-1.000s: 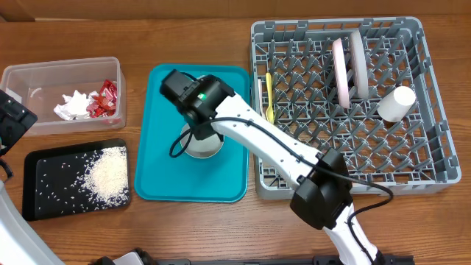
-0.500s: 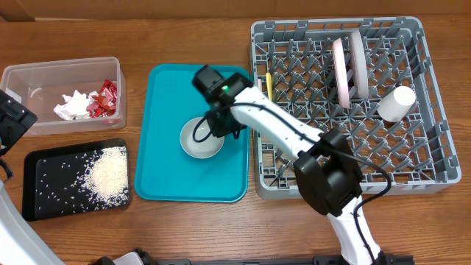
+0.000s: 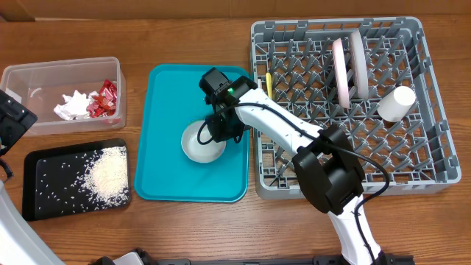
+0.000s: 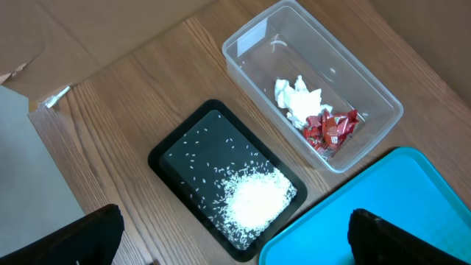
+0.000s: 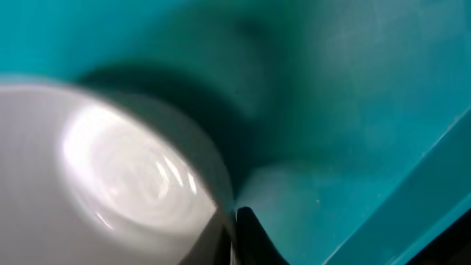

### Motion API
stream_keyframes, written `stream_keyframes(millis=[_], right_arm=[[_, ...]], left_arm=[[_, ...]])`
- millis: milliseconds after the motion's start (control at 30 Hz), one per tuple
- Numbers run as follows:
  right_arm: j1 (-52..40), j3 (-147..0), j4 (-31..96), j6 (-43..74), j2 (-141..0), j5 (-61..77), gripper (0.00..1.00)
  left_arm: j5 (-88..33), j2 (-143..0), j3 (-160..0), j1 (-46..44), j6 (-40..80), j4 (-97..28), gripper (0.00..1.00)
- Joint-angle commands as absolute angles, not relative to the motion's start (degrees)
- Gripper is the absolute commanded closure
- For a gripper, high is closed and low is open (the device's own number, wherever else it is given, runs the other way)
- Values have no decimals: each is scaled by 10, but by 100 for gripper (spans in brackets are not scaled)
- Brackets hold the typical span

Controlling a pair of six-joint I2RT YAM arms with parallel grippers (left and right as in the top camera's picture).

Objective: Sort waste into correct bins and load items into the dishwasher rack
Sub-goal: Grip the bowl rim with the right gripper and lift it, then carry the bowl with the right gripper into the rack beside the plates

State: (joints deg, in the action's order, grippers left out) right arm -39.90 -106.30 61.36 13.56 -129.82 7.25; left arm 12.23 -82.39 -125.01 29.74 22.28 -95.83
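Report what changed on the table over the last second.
The right hand came down to the bowl's right rim and closed on it. The bowl itself, the dishwasher rack and the clear tub stayed put.

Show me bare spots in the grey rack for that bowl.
In the grey plastic rack: free below the small white cup, and between the yellow cutlery and the two upright plates. Crowded around plates and cup.
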Motion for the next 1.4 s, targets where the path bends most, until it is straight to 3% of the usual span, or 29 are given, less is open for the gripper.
stream_keyframes(millis=[0,367,700,1100,1367], right_arm=[[-402,-1063,609,134,-1300,65,96],[-401,-1138,636,148,-1225,132,96],[-405,-1268,768,152,-1136,-74,96],[-392,-1271,843,157,-1105,-396,96],[-296,-1267,881,134,-1136,-444,96]], left_arm=[[124,-824,-1260,300,227,-958,0],[124,-824,-1260,300,227,-957,0],[124,-824,-1260,300,227,-957,0],[124,-824,-1260,300,227,-957,0],[124,-824,-1260,300,227,-958,0]])
